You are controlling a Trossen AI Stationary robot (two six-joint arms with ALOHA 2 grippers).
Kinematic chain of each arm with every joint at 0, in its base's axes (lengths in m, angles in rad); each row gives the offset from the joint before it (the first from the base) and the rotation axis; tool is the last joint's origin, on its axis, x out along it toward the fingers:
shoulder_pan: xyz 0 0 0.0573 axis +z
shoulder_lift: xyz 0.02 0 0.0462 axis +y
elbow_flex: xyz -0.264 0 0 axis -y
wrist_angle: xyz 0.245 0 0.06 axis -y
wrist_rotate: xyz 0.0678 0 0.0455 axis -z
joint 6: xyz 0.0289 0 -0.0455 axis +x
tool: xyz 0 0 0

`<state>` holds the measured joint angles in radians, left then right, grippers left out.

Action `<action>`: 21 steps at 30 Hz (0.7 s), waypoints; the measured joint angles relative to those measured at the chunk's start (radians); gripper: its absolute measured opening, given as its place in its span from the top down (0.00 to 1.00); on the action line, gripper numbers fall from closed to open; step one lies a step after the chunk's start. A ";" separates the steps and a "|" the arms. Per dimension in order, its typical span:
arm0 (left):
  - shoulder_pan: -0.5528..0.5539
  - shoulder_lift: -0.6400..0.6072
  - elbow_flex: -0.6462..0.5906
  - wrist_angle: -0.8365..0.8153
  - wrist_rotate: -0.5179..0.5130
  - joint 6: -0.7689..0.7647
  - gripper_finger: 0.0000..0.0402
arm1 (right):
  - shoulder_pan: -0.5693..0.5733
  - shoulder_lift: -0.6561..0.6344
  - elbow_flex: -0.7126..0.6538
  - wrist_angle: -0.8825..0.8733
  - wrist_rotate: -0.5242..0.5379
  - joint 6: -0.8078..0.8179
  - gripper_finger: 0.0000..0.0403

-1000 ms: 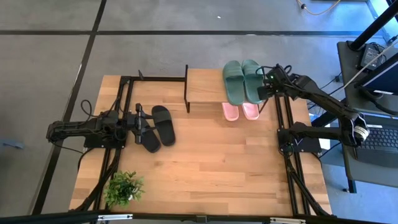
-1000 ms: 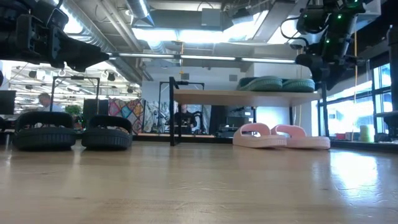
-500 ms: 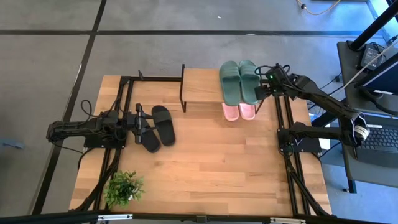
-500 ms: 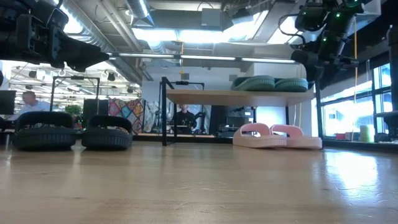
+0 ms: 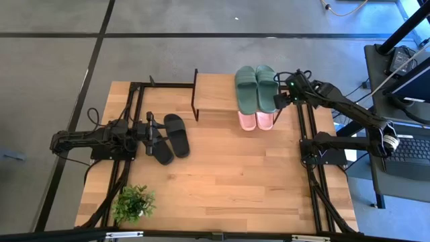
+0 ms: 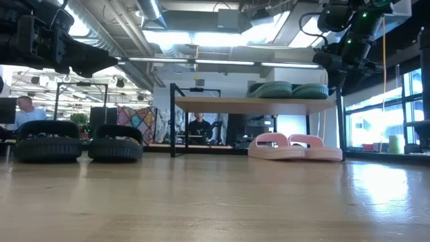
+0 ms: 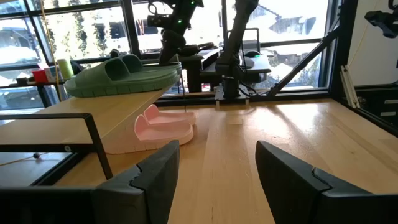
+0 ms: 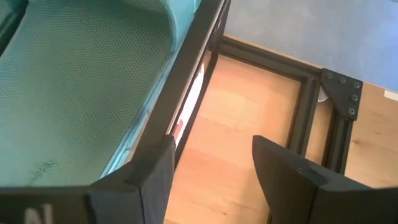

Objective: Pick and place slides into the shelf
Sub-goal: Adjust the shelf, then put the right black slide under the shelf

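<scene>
The shelf (image 5: 213,94) stands at the table's far side, its wooden top board (image 6: 228,104) on black legs. The dark green slides (image 5: 255,87) lie side by side on the right end of that board. The pink slides (image 5: 256,121) sit under it, heels toward the near edge (image 6: 292,146). The black slides (image 5: 176,134) lie soles down on the table's left part (image 6: 47,140). My right gripper (image 5: 279,99) is open at the shelf's right end. My left gripper (image 5: 153,131) is open, raised above the table beside the black slides, touching nothing. My right gripper stands open against the shelf's right end. One finger (image 8: 146,168) lies on the black frame bar (image 8: 186,81) along that edge, next to a green slide's sole (image 8: 81,81). It comes steeply down from the table's right. The shelf stands on its legs.
A small potted plant (image 5: 133,203) stands at the table's near left corner. Black frame rails (image 5: 306,128) run along both table sides. Bare wood lies between the shelf and the near edge. A desk with a laptop (image 5: 411,151) is off the right side.
My right gripper has moved toward the table's left edge, pushing the shelf. The shelf has slid a short way left along the table, upright, with the green slides on top and the pink slides under it moving along with it.
</scene>
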<state>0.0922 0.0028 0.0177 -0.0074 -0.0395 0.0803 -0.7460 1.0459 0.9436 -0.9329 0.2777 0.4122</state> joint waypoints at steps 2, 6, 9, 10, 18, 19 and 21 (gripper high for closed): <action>0.000 0.000 0.000 0.000 0.000 0.000 0.49 | 0.000 -0.009 0.000 -0.013 0.001 -0.001 0.47; 0.000 0.000 0.000 0.000 0.000 -0.001 0.49 | 0.000 -0.050 0.005 -0.031 0.005 -0.004 0.47; 0.000 0.000 0.000 0.000 0.000 -0.001 0.49 | 0.000 -0.092 0.050 -0.089 0.010 -0.005 0.47; 0.000 0.000 0.000 0.000 0.000 -0.001 0.49 | 0.000 -0.110 0.071 -0.114 0.022 -0.001 0.47; 0.000 0.000 0.000 0.001 0.000 -0.001 0.49 | 0.052 -0.276 0.184 -0.175 0.045 -0.036 0.47; 0.000 0.000 0.000 0.002 0.000 -0.002 0.49 | 0.070 -0.297 0.179 -0.173 0.029 -0.048 0.47; 0.000 0.000 0.000 0.003 0.000 -0.001 0.49 | 0.111 -0.343 0.153 -0.159 -0.005 -0.051 0.47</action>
<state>0.0922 0.0025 0.0177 -0.0040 -0.0395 0.0791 -0.6347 0.7025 1.0963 -1.0919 0.2724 0.3608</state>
